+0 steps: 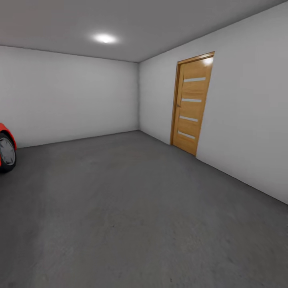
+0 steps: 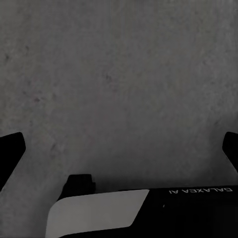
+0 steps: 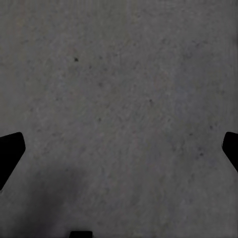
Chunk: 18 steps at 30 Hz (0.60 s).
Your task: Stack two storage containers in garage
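Garage floor dark grey speckled concrete, left hand spread, right hand spread

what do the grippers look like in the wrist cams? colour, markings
Left gripper: black fingertips at the frame's edges, wide apart. Behind them a black body with a light grey panel and white "GALAXEA AI" lettering, seen upside down. Right gripper: the same black, angular fingertips, no markings visible. No cables visible.
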Available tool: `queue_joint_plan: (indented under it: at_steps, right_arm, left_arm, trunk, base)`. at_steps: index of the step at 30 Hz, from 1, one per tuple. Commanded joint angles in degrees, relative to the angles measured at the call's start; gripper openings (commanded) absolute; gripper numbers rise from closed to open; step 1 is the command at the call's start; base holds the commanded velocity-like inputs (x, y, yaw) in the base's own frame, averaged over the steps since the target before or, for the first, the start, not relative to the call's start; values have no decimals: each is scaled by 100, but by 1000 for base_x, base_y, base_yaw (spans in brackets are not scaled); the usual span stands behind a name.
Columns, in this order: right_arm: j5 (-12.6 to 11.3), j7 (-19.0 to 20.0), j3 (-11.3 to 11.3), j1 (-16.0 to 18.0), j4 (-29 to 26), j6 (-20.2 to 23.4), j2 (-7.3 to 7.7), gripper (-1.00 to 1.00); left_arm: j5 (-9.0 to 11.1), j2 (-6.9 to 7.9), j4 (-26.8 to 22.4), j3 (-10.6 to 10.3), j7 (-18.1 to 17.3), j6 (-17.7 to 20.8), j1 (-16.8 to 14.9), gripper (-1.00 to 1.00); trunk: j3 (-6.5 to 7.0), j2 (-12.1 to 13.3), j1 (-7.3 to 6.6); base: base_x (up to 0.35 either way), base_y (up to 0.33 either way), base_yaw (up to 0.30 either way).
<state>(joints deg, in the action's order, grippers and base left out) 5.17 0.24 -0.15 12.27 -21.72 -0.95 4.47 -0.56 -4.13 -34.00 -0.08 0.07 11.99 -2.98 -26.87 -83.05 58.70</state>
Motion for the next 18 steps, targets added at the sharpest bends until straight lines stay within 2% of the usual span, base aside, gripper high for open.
queue_joint_plan:
  at_steps: [1, 13, 18]
  right_arm:
    - [54, 3, -3, 3, 2, -10, 1, 100]
    - [62, 3, -3, 3, 2, -10, 1, 100]
    - [63, 3, 0, 3, 2, -10, 2, 100]
  left_arm:
    - [-6, 0, -11, -1, 1, 31, -1, 100]
    - [-6, 0, -11, -1, 2, 31, -1, 100]
    - [-6, 0, -11, -1, 2, 31, -1, 100]
  trunk:
    - [-6, -3, 3]
    - [-6, -3, 3]
    - [-6, -3, 3]
  base:
    - [307, 197, -72]
    - [305, 201, -11]
    - [320, 57, -3]
